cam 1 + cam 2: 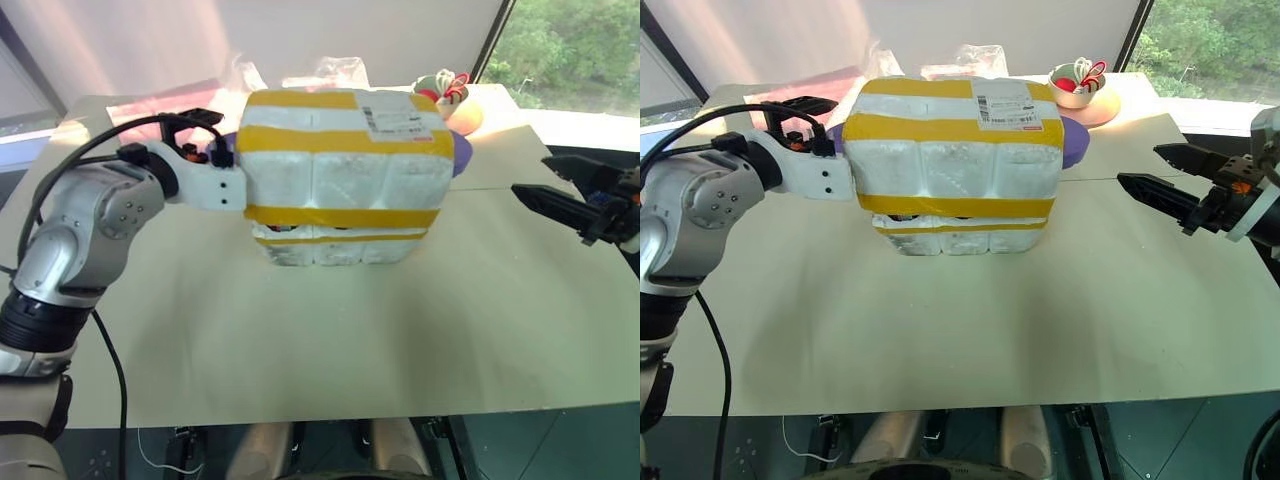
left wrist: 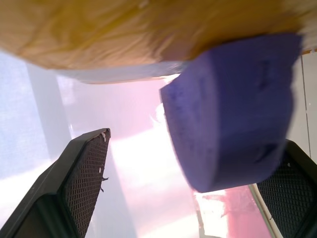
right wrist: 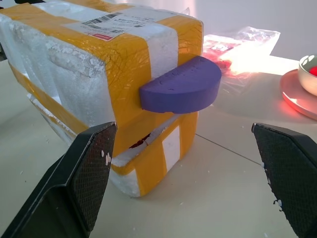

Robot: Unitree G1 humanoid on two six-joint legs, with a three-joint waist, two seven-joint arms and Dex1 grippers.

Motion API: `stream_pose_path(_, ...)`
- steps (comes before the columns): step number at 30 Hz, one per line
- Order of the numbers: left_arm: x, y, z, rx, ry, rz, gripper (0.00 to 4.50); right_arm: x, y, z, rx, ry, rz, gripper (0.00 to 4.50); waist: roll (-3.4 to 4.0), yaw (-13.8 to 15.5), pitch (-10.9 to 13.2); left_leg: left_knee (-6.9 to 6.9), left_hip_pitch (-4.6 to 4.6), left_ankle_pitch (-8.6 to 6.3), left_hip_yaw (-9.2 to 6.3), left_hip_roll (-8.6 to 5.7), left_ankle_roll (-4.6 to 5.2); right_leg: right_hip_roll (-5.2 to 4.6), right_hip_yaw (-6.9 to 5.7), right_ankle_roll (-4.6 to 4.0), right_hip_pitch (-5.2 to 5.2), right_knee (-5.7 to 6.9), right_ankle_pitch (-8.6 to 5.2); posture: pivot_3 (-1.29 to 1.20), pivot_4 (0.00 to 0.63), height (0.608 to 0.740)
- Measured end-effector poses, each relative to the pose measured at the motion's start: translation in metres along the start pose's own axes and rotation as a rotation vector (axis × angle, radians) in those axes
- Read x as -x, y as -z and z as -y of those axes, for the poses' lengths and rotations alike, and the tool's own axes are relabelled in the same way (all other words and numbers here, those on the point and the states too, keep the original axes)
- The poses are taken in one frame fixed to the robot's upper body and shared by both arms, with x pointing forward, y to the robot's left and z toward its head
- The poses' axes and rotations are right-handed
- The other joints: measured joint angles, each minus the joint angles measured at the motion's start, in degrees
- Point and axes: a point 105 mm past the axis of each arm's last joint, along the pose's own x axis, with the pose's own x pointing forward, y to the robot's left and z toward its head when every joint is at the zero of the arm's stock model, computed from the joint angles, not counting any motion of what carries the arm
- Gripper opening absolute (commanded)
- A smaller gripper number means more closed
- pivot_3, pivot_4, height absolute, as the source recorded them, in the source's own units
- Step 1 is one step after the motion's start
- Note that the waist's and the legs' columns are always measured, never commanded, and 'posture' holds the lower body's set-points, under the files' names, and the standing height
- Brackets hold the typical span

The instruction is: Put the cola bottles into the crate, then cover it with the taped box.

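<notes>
Items in view

Purple half-round foam handle [image 3: 183, 85]; clear plastic bag [image 3: 237, 42] at the far edge; white bowl [image 1: 1076, 85] with red contents on a pink plate [image 1: 1102, 110], far right corner.

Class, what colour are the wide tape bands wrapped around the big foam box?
Yellow, on the white foam box; clearest in the right eye view.

Left arm reaches forward, elbow bent, its left gripper [image 1: 205, 135] level with fingers spread wide. Right gripper [image 1: 1155, 170] points inward toward the left, level, fingers likewise parted, empty.
</notes>
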Motion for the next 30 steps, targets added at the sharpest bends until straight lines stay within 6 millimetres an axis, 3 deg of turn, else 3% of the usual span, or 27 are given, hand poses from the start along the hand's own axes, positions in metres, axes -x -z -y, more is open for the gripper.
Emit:
stream_pose_path(10, 0.025, 0.009, 0.030, 0.162, 0.116, 0.026, 4.44, 0.001, 0.003, 0.005, 0.006, -0.001, -0.010, 4.50, 0.02, -0.07, 0.00, -0.01, 0.00, -0.01, 0.01, 0.05, 0.01, -0.01, 0.01, 0.00, -0.02, -0.02, 0.00, 0.00, 0.150, 0.739)
stream_pose_path(14, 0.042, 0.019, 0.029, 0.406, 0.157, 0.078, 4.44, 0.003, 0.006, 0.004, 0.033, -0.019, -0.051, 4.50, 0.03, -0.04, 0.01, -0.01, 0.00, -0.01, 0.00, 0.05, 0.01, -0.01, 0.00, -0.01, -0.02, -0.04, 0.00, 0.00, 0.150, 0.739)
stream_pose_path(18, 0.062, 0.035, 0.030, 0.856, 0.241, 0.145, 4.44, 0.007, 0.008, 0.002, 0.068, -0.049, -0.098, 4.50, 0.04, -0.18, 0.01, 0.00, 0.02, -0.01, 0.01, 0.06, 0.01, 0.09, -0.01, -0.01, -0.03, 0.00, 0.00, 0.00, 0.150, 0.739)
stream_pose_path(20, 0.080, 0.053, 0.032, 1.129, 0.319, 0.175, 4.44, 0.009, 0.010, 0.000, 0.091, -0.081, -0.129, 4.50, 0.04, -0.31, 0.01, 0.00, 0.02, -0.01, 0.01, 0.10, 0.01, 0.16, -0.02, -0.01, -0.04, 0.04, -0.01, 0.00, 0.150, 0.739)
stream_pose_path(22, 0.098, 0.061, 0.031, 1.273, 0.401, 0.212, 4.44, 0.010, 0.012, -0.001, 0.099, -0.102, -0.153, 4.50, 0.05, -0.73, 0.01, 0.00, 0.03, -0.02, 0.05, 0.12, 0.02, 0.18, -0.01, -0.01, -0.04, 0.01, -0.01, 0.00, 0.150, 0.739)
stream_pose_path(25, 0.117, 0.059, 0.035, 1.379, 0.546, 0.262, 4.44, 0.009, 0.016, -0.005, 0.108, -0.159, -0.182, 4.50, 0.06, -1.16, 0.01, 0.00, 0.04, -0.02, 0.04, 0.10, 0.01, 0.11, -0.01, -0.01, 0.00, 0.00, -0.01, 0.00, 0.150, 0.739)
stream_pose_path(30, 0.126, 0.049, 0.036, 1.430, 0.677, 0.344, 4.44, 0.004, 0.023, -0.018, 0.123, -0.271, -0.225, 4.50, 0.08, -1.35, 0.02, 0.00, 0.04, -0.03, 0.03, 0.12, -0.01, 0.01, 0.00, -0.02, 0.00, -0.04, -0.02, 0.00, 0.150, 0.739)
